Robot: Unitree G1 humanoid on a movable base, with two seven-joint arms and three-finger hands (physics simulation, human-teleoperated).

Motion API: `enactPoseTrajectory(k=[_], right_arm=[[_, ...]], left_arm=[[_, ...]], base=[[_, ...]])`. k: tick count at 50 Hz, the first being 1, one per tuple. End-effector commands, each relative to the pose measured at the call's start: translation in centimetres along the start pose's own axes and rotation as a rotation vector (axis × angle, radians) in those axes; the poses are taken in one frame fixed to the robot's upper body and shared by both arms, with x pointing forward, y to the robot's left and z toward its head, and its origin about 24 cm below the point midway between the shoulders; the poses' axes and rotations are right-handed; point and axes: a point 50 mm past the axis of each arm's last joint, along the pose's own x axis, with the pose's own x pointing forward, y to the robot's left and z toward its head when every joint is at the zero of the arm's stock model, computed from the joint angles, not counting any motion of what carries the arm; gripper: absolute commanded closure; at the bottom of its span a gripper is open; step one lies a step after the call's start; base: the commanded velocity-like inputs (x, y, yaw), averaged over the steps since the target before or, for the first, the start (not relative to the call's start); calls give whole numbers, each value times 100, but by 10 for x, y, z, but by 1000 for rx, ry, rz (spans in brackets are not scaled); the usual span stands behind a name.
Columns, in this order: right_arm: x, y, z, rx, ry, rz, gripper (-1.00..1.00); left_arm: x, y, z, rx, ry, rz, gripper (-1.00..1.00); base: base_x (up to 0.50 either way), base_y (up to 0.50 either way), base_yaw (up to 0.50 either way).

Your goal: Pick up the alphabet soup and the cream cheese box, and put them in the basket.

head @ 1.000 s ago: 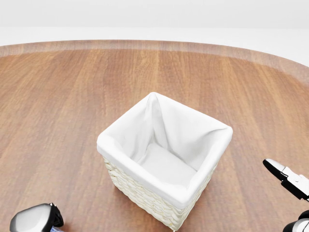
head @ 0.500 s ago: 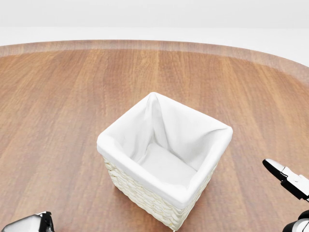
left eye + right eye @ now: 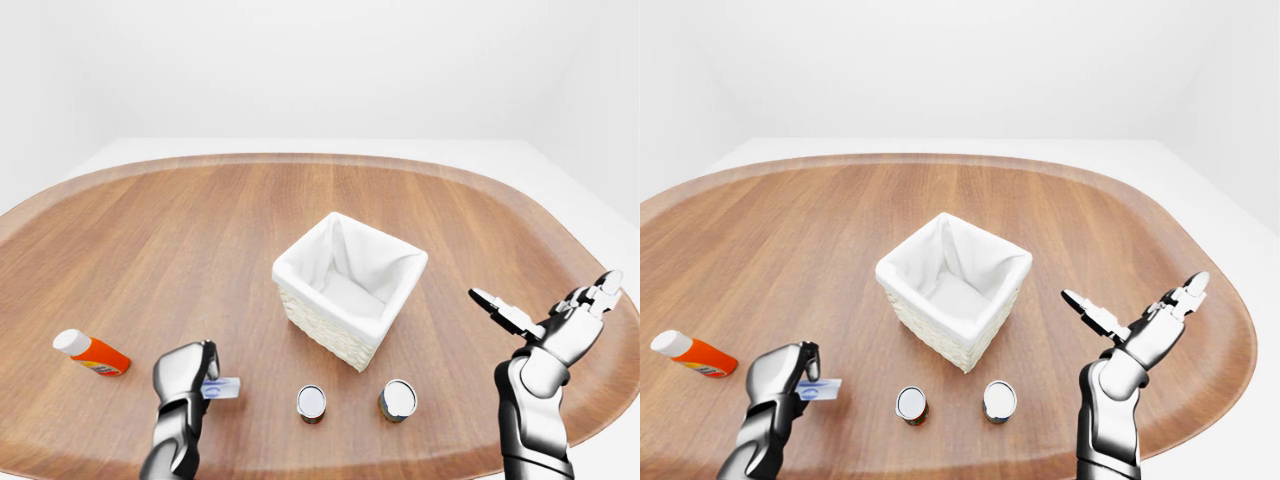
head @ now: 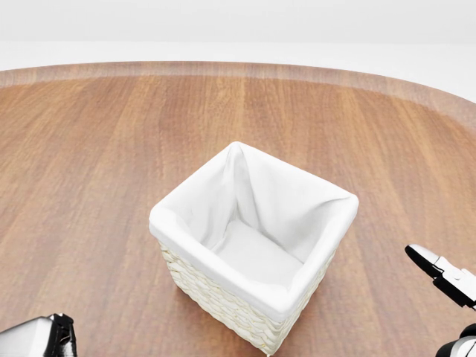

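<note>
One small change only, at left: for the left hand (image 3: 185,375), pinching the cream cheese box (image 3: 222,388), a dip in the head view's bottom corner, then a slight rise, likely the lift starting. Rightward, basket (image 3: 320,325) empty. Below it, a can (image 3: 311,402) and a second can (image 3: 397,399), soup impossible to tell apart; right hand (image 3: 545,320) spread wide, unmoved.

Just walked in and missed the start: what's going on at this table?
A humanoid robot is working at a wooden table. Its left hand is closed on a small white-and-blue box, probably the cream cheese box, low on the left. The cloth-lined basket in the middle is empty. Two cans stand below it, untouched. An orange bottle lies at far left. The right hand is open and holds nothing.
</note>
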Motion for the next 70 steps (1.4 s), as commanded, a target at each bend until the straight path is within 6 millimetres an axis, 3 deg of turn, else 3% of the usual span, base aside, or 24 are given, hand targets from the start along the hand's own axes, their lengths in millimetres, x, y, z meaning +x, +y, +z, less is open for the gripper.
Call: enactPoseTrajectory(k=[1,28,37,48,55,70], right_arm=[[0,0,0,2,-1,-1,-100],[0,0,-2,-6,8,1,-100],[0,0,0,-2,0,2,-100],[-1,0,0,-2,-1,1,-100],[0,0,0,0,-2,1,-100],[1,1,-3,-4,11,3,-100]], left_arm=[[1,23,7,6,-27,91,100],[0,100,45,-143,-128,318,100],[-9,141,68,-79,-215,380,100],[-15,166,86,-70,-263,436,100],[-20,191,104,16,-295,459,100],[-23,238,121,161,-239,475,100]], base=[[0,0,0],[0,0,0],[0,0,0],[0,0,0],[0,0,0],[0,0,0]])
